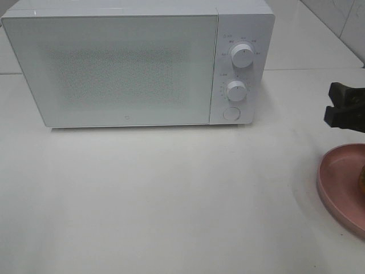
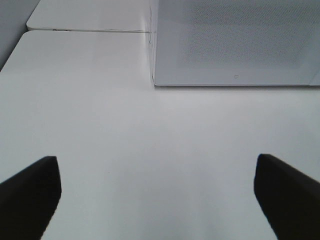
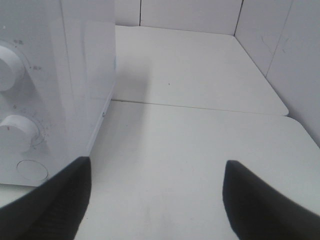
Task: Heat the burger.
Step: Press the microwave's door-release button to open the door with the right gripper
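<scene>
Waiting with its fingers spread wide and nothing between them, the left claw [image 2: 157, 197] hangs over bare white table [image 1: 171, 200] in front of the microwave [image 1: 114, 68], whose door is shut. On the oven's right-hand panel sit an upper knob [image 1: 242, 56], a lower knob [image 1: 235, 90] and, beneath them, a round button [image 1: 231, 113]. Further right, the right claw [image 1: 345, 107] hovers parted and empty near the frame's edge, just above the pink plate [image 1: 336, 182], which that edge cuts off. Only a brown-and-yellow sliver of the burger [image 1: 361, 177] shows on the plate, at the far right and well apart from the oven. With the burger outside and the door closed, the step in hand may be taking hold of the burger with the right claw, though these views don't settle it. Done well, that would likely mean a square, steady grip on the burger, with the plate left undisturbed.
</scene>
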### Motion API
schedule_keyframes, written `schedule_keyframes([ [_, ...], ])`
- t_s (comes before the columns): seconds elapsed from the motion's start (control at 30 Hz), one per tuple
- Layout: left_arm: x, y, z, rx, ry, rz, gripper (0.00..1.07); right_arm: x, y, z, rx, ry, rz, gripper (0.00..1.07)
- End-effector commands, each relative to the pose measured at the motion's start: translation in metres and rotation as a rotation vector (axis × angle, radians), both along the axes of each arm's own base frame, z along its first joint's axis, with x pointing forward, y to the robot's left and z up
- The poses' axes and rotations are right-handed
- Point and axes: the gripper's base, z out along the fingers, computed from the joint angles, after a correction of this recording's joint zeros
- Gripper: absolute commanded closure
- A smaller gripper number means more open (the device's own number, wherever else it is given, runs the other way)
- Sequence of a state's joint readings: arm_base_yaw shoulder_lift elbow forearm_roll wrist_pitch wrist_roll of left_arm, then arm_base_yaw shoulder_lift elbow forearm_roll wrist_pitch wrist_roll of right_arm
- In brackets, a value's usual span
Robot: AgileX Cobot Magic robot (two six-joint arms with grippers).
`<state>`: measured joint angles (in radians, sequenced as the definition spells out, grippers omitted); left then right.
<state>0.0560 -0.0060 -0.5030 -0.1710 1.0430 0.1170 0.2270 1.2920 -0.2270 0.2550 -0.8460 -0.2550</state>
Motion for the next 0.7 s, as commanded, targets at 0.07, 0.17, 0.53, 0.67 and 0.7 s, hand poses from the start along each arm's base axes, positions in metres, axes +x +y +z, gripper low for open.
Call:
schedule_keyframes([
  [0.07, -0.003, 0.0, 0.0, -0.001, -0.026, -0.009, 0.09, 0.001, 0.01, -0.003, -0.04, -0.039, -0.021, 0.38],
  [0.17, -0.003, 0.0, 0.0, -0.001, -0.026, -0.009, 0.09, 0.001, 0.024, -0.01, -0.014, -0.04, -0.039, 0.38],
  [0.53, -0.003, 0.0, 0.0, -0.001, -0.026, -0.009, 0.09, -0.011, 0.063, -0.025, -0.019, -0.045, 0.035, 0.38],
  [0.67, -0.003, 0.0, 0.0, -0.001, -0.026, -0.009, 0.09, -0.014, 0.072, -0.029, -0.009, -0.025, 0.03, 0.38],
  [0.7, -0.003, 0.0, 0.0, -0.001, -0.026, -0.009, 0.09, -0.015, 0.079, -0.031, -0.003, -0.011, 0.032, 0.38],
])
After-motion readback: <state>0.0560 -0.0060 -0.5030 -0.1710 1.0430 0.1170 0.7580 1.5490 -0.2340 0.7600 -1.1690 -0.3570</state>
